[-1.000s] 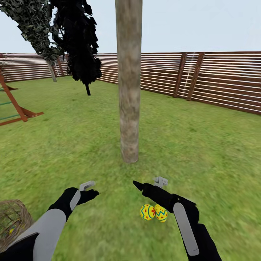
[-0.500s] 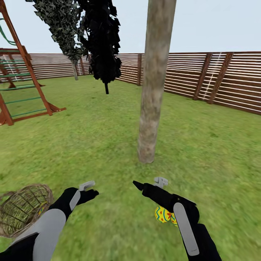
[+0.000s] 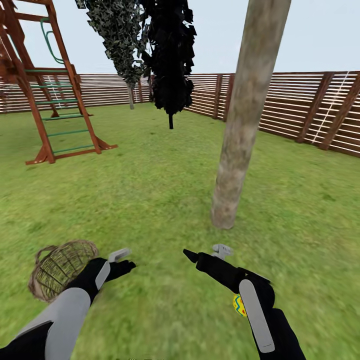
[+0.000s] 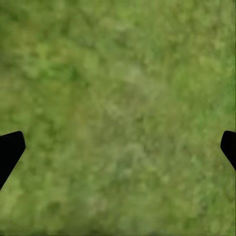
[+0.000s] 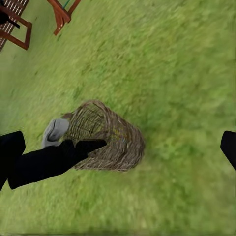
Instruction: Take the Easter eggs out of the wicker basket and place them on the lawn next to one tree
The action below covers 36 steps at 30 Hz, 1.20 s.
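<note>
Ahead, our empty, wide-spread left gripper [image 3: 121,262] and right gripper [image 3: 202,254] face the tree [image 3: 239,145] (wicker basket [image 3: 59,269] upright beside left arm).

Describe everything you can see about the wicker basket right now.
The wicker basket is small, round and tan-brown, woven of loose twigs with gaps you can see through. It stands upright on the lawn, its open mouth showing in the head view. The left gripper hovers just beside it. Whether anything is inside cannot be told.
</note>
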Available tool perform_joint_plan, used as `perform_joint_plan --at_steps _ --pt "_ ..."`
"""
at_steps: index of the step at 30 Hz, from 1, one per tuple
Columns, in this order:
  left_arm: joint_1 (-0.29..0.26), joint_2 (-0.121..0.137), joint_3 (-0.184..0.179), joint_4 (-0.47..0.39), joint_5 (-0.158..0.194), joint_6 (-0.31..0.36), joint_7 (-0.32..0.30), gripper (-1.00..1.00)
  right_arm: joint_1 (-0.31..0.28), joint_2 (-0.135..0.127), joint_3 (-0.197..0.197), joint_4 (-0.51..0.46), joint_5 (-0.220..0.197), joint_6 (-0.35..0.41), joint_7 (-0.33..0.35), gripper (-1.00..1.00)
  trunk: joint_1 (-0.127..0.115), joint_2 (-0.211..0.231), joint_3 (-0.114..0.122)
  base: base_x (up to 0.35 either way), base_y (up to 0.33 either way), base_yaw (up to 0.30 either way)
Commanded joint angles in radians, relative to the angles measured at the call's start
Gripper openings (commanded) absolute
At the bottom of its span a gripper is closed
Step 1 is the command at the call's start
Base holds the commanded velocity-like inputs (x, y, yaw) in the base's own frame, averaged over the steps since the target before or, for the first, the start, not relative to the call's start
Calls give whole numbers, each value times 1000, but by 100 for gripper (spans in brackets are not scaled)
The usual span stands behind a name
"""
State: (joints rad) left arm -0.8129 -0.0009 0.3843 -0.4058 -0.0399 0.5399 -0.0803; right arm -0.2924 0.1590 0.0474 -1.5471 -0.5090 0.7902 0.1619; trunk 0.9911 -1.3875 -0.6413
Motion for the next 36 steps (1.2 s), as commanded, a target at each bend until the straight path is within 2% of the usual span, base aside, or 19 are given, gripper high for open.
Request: perform_joint_plan --at_steps 1,7,12,16,24,36 --pt "-1 -1 7 -2 -5 6 -6 100 -1 0 -1 -1 4 5 5 100 -4 6 2 0 1 289" --pt "0 3 7 -10 -5 21 -6 100 -1 0 -1 -1 4 5 5 100 -27 48 21 0 0 289" --pt "-1 18 8 -14 -5 32 -5 100 -1 0 -1 -1 4 6 5 100 -46 83 37 0 0 289" --pt "-2 39 10 -15 -5 38 -4 100 -1 -1 -1 -1 4 6 5 100 -61 111 49 0 0 289" --pt "-4 102 10 -16 -5 69 -4 100 -1 0 0 -1 9 5 5 100 -92 167 74 0 0 289" --pt "-5 113 3 -16 -20 89 1 100 -1 1 0 -1 16 4 5 100 -134 244 109 0 0 289"
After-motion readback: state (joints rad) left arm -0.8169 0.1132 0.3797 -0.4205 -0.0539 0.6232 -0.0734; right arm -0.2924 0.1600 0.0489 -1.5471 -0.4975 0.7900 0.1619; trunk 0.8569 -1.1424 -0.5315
